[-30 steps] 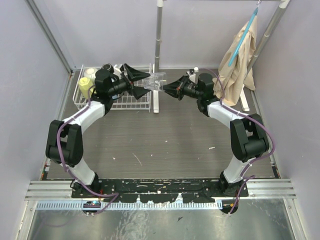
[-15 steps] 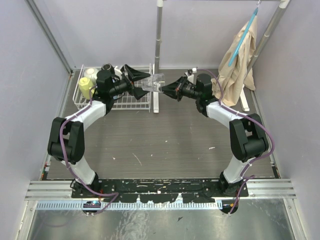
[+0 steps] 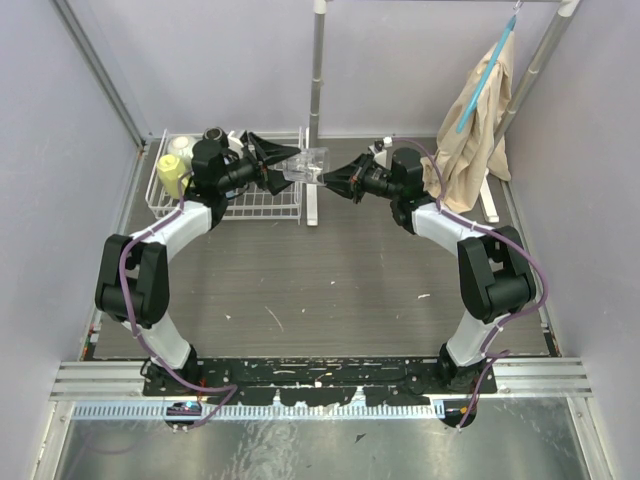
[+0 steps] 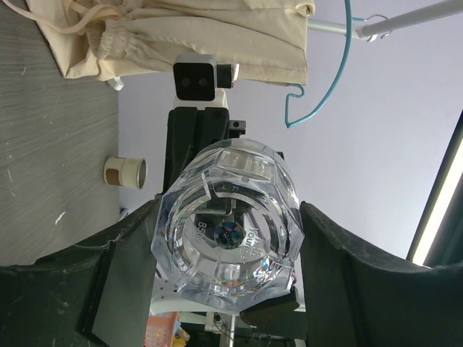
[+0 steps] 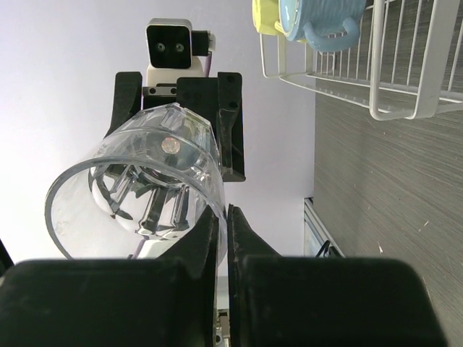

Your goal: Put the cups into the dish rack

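Note:
The clear glass (image 3: 308,165) hangs in the air between my two arms, beside the right end of the dish rack (image 3: 265,205). My right gripper (image 3: 325,178) is shut on its rim (image 5: 137,181), one finger inside and one outside. My left gripper (image 3: 290,166) stands around the glass's base (image 4: 228,224), with a finger against each side. A yellow mug (image 3: 170,175), a cream-white mug (image 3: 180,146) and a black mug (image 3: 214,135) sit at the rack's left end. The right wrist view shows the rack (image 5: 405,87) with the yellow mug (image 5: 264,14) and a light blue mug (image 5: 318,18).
An upright white-grey pole (image 3: 316,90) stands just behind the glass, its base strip by the rack's right side. A beige cloth bag (image 3: 478,120) on a teal hanger hangs at the back right. A small tan roll (image 4: 124,171) stands on the table near the bag.
The glass and my right gripper have shifted slightly left, deeper between the left fingers. The left fingers have narrowed a little around the glass's base.

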`<act>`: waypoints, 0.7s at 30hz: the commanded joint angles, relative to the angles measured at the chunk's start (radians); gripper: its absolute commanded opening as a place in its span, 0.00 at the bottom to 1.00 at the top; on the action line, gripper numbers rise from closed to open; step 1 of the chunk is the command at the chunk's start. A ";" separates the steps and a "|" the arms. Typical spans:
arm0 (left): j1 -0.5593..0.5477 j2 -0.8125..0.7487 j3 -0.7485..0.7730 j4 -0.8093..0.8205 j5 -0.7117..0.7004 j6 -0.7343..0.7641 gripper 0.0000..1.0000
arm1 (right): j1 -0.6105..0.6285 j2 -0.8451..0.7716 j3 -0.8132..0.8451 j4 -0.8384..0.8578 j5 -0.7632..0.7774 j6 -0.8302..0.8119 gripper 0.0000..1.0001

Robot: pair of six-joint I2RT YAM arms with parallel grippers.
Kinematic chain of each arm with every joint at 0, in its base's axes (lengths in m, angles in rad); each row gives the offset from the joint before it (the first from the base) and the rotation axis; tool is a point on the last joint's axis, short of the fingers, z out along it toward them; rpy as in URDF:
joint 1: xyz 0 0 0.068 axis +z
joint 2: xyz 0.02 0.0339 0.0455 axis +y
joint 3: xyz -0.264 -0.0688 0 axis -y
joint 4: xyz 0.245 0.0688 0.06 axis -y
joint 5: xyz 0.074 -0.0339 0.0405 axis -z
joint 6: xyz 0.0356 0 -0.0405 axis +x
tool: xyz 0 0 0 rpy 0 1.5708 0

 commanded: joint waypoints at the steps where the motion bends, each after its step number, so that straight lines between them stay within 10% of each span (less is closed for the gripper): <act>1: -0.002 0.001 0.012 0.055 0.007 -0.018 0.17 | 0.015 -0.004 0.019 0.061 -0.007 -0.021 0.17; 5: 0.007 0.013 0.029 0.045 -0.010 0.004 0.11 | 0.012 -0.015 0.005 0.062 -0.005 -0.023 0.47; 11: 0.035 0.019 0.124 -0.141 -0.022 0.146 0.06 | -0.023 -0.054 -0.003 -0.059 -0.006 -0.120 0.65; 21: 0.049 0.034 0.499 -0.966 -0.261 0.715 0.07 | -0.093 -0.142 0.016 -0.406 0.055 -0.434 0.77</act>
